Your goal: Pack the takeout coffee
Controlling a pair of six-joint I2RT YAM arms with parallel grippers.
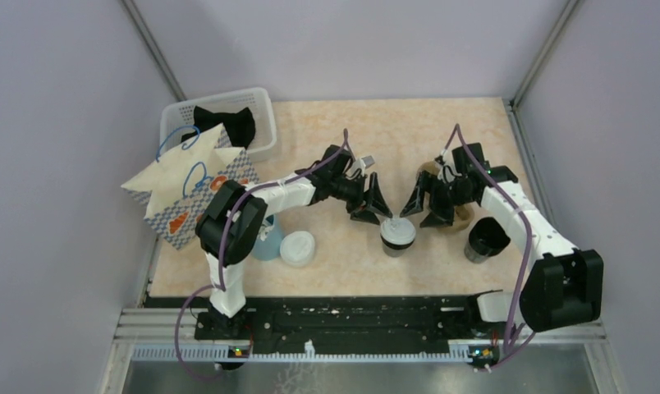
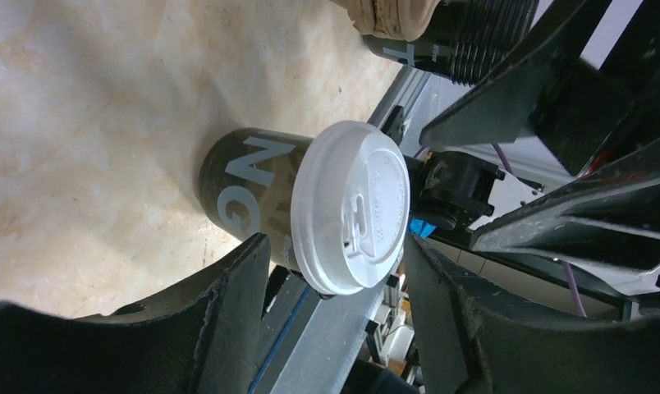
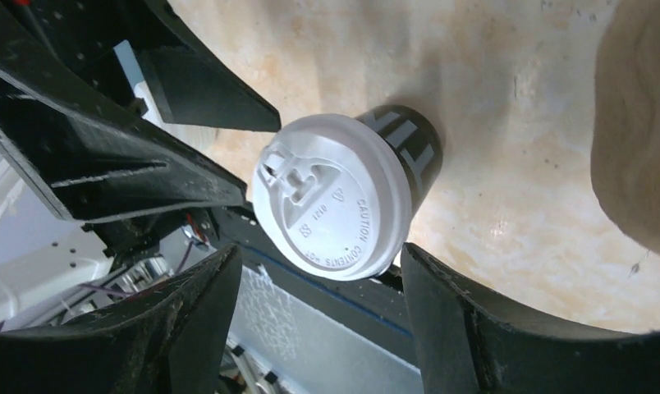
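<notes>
The takeout coffee [image 1: 398, 235], a dark cup with a white lid, stands upright at the table's middle front. My left gripper [image 1: 375, 208] hangs open just behind it on the left, and my right gripper [image 1: 419, 210] hangs open just behind it on the right. In the left wrist view the lid [image 2: 351, 205] sits just ahead of the spread fingertips of the gripper [image 2: 335, 267], which are not clamped on it. In the right wrist view the lid [image 3: 335, 197] lies just ahead of the gripper [image 3: 318, 263], with gaps at both sides.
A patterned paper bag [image 1: 191, 185] with blue handles stands at the left, in front of a white basket [image 1: 228, 115]. A loose white lid [image 1: 297, 248] and a light blue cup [image 1: 268, 242] lie near the left arm. A lidless black cup [image 1: 484, 240] and a brown cardboard piece [image 1: 458, 222] sit by the right arm.
</notes>
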